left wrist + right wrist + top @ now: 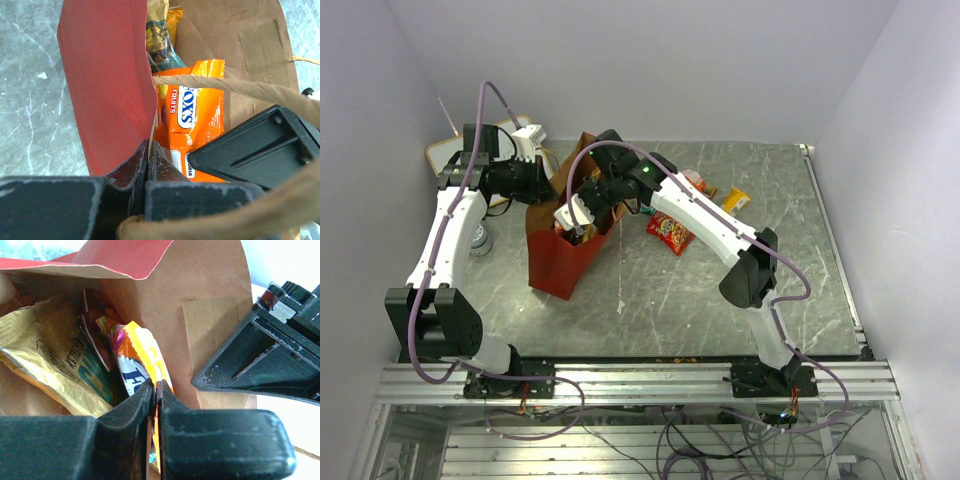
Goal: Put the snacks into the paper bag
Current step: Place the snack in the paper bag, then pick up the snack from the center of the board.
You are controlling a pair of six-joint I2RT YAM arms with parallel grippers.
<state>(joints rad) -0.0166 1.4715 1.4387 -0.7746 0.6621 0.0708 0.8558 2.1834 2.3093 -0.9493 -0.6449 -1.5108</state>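
My left gripper is pinched tight on the red wall of the bag, to hold its mouth open. My right gripper is down inside the bag, squeezing the orange pack, so it lands beside the gold pack. A red pack lies on the table, near the bag.

**One overhead view, two close wrist views**
The top camera is looking down from behind the arms over the whole worktop; both wrist cameras are sitting very close, facing into the mouth of the paper bag, which all three views are sharing.
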